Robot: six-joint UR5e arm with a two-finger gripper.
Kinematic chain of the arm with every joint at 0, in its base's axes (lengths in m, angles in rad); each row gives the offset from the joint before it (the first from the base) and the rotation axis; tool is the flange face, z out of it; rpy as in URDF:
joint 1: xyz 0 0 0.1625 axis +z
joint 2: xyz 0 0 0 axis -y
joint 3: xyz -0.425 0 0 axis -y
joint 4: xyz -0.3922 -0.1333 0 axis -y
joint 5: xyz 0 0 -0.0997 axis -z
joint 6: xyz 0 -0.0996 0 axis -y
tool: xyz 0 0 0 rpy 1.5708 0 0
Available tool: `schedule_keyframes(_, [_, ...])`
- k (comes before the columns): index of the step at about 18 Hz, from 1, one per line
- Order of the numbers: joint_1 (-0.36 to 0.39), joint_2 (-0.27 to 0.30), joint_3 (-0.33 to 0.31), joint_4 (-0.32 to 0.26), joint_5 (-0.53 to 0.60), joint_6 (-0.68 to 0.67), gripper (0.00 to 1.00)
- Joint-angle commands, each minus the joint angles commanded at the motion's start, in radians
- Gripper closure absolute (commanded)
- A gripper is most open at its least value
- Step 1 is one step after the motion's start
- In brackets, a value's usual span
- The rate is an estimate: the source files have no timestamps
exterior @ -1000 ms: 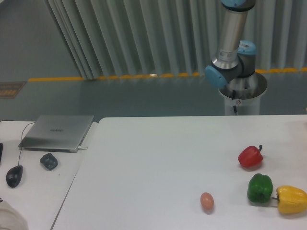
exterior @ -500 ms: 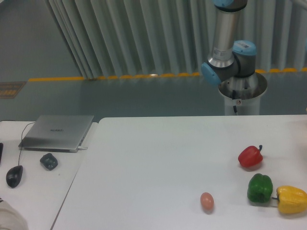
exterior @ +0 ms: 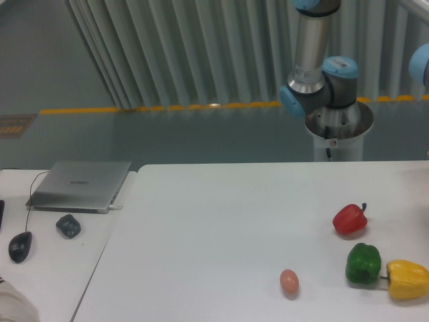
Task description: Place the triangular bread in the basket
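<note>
The triangular bread and the basket are out of view. My gripper is out of view too; only the arm's base and lower links (exterior: 315,74) show behind the far edge of the white table (exterior: 214,228). A blue joint cap (exterior: 421,64) of the arm shows at the right edge.
A red pepper (exterior: 349,219), a green pepper (exterior: 363,263) and a yellow pepper (exterior: 407,279) lie at the table's right front. A small pinkish egg (exterior: 289,282) lies left of them. A laptop (exterior: 80,185), a dark object (exterior: 68,225) and a mouse (exterior: 20,246) sit on the left desk.
The arm's upright link has swung slightly left, and a blue joint cap has come into view at the right edge. The things on the table have not moved.
</note>
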Motion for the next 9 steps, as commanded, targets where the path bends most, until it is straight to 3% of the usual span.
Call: schedule_keyframes(9, [-0.020,-0.015,0.000,0.002,-0.002,-0.023,0.00])
